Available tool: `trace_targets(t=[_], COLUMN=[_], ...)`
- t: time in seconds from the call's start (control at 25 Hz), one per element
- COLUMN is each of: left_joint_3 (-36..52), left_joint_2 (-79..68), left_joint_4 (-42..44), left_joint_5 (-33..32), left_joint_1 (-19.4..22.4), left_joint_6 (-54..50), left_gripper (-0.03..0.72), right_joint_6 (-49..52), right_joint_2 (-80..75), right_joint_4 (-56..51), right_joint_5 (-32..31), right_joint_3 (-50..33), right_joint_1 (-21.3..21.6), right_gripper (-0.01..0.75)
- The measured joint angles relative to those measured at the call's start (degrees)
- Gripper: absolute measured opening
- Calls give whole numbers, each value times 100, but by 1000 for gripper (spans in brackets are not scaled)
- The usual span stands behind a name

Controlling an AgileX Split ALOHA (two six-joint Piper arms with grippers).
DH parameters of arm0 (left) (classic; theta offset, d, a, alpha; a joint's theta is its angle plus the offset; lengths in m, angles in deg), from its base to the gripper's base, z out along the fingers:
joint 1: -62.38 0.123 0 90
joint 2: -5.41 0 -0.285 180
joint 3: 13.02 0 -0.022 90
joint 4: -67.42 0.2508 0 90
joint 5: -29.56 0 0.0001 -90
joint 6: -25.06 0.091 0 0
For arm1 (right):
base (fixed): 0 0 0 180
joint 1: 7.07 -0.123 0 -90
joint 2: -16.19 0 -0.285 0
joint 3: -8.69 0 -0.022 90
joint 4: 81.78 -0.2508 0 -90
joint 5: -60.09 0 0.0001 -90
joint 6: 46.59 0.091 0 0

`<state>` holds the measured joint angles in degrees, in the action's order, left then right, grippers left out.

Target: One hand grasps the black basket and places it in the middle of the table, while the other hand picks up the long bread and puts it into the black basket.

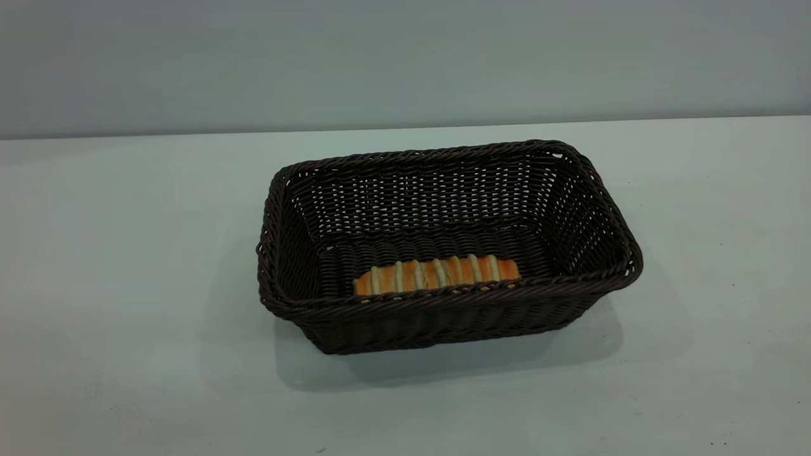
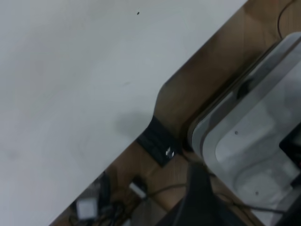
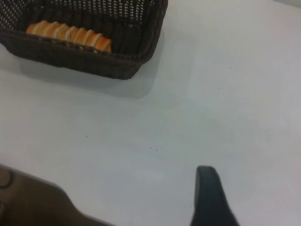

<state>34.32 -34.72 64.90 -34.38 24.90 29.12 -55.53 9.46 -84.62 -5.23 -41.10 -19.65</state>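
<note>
The black basket (image 1: 443,316) stands near the middle of the table (image 1: 127,285). The long bread (image 1: 437,273) lies flat inside it, along the near wall. The right wrist view shows a corner of the basket (image 3: 117,66) with the bread (image 3: 70,34) inside. My right gripper (image 3: 209,197) is a dark shape high over bare table, well away from the basket. My left gripper (image 2: 197,202) is a dark blurred shape beyond the table's edge, over the floor. Neither arm shows in the exterior view.
The left wrist view shows the table's edge (image 2: 141,127), a brown floor with cables (image 2: 136,188), a black bracket (image 2: 157,141) and a grey moulded base (image 2: 249,141). A grey wall (image 1: 405,57) stands behind the table.
</note>
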Motion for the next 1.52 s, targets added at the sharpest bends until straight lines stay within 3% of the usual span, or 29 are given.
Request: trace_targets(t=[0.48,0.76,0.88,1.12,1.2,1.32,1.52], left_joint_3=[203,203,203,203,203,203,203], left_joint_2=[1763,2417,2462,2668,2902,3277,3359], left_joint_4=[128,128,128,128,128,128,128], left_joint_5=[26,2,-22,-27,-38,-50,-82], left_joint_1=[0,53,702,2815,3256,3636,3724], left_joint_6=[-327,-327,-327,-327,-327,-327,-327], left_gripper=[590,590,590,590,590,590,590], right_joint_6=[0,0,0,0,0,0,0], right_joint_2=[2,9,9,9,9,9,9], right_joint_4=[-2,-23,-27,-29,-29,-29,-34], right_joint_5=[0,0,0,0,0,0,0], right_joint_3=[0,0,0,0,0,0,0], right_joint_1=[0,634,647,647,647,647,647], right_gripper=[384,330,306,255,241,238,238])
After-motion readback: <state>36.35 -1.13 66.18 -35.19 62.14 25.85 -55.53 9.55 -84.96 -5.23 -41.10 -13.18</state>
